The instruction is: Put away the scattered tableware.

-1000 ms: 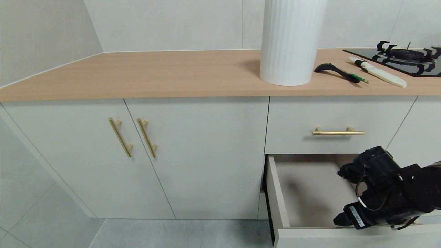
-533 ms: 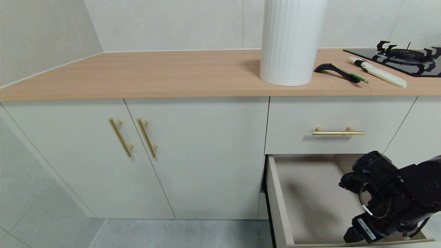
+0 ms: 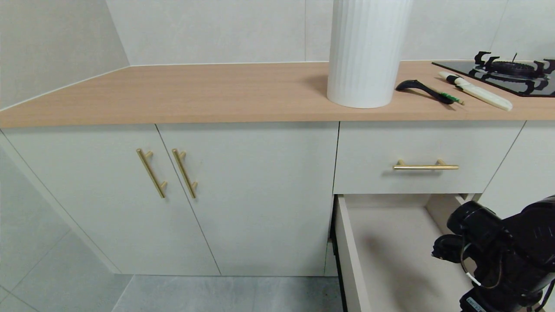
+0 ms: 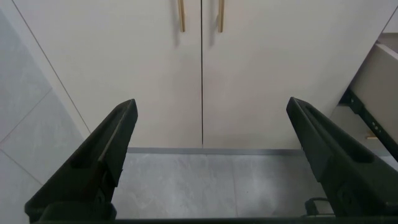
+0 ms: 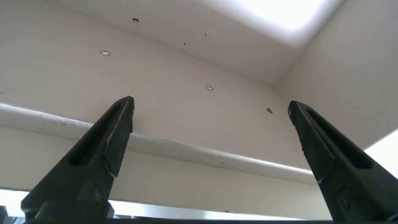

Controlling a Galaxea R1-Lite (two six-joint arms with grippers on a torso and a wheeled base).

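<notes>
Over the last second the lower drawer [image 3: 349, 251] at 5 o'clock in the head view has slid farther out. Its front panel has passed beyond the bottom edge of the view, and more of the bare pale floor inside is exposed. The right arm [image 3: 511, 247] has drawn back and down with it toward 4 o'clock. The right tool [image 5: 209, 104] has its fingers spread wide and clamps nothing. A pale edge of the drawer runs across between them, but whether they touch it cannot be told. The left tool [image 4: 211, 102] hangs low before the cabinet doors [image 4: 201, 68], equally wide open and empty. Nothing on the worktop [image 3: 195, 91] has shifted. The black ladle [image 3: 422, 89], the green-tipped chopsticks [image 3: 451, 97] and the white knife [image 3: 477, 92] lie together near 2 o'clock. They sit at 3 o'clock of the tall white ribbed cylinder [image 3: 366, 52], between it and the hob [image 3: 511, 73]. The storage place now looks ready, while none of the tableware has gone in, so the real work of the task is all ahead. The likely next step is for an arm to rise to the worktop and take the first utensil. The slim chopsticks look hardest to pinch.
</notes>
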